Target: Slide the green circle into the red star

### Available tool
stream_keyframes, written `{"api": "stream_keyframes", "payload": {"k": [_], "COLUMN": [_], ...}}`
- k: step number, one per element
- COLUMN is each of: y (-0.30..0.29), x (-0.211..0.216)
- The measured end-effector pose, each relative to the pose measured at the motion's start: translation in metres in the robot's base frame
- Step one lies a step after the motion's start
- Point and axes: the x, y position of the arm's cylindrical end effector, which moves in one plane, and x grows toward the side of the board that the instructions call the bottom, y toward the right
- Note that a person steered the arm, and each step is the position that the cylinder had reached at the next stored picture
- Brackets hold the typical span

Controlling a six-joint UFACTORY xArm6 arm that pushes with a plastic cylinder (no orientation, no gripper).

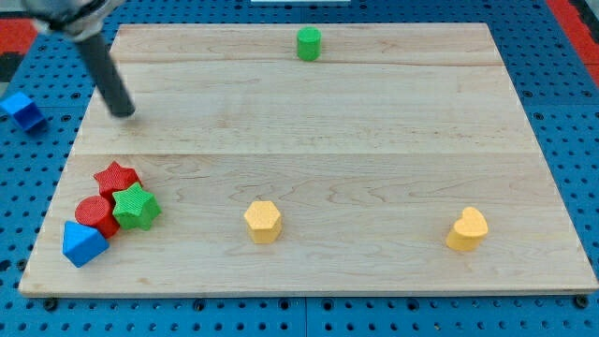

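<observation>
The green circle [309, 43] stands near the view's top edge of the wooden board [309, 140], a little right of centre. The red star [116, 177] lies at the view's lower left, in a cluster with a red circle [95, 214], a green star [136, 207] and a blue block [82, 243]. My tip [123, 112] moves just over the board at the upper left, far left of the green circle and above the red star, touching no block.
A yellow hexagon [263, 222] lies at lower centre. A yellow heart [467, 229] lies at lower right. A blue block [22, 109] sits off the board on the blue pegboard at the left.
</observation>
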Motion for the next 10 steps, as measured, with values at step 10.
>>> {"api": "stream_keyframes", "payload": {"k": [10], "y": [0.129], "x": [0.051]}}
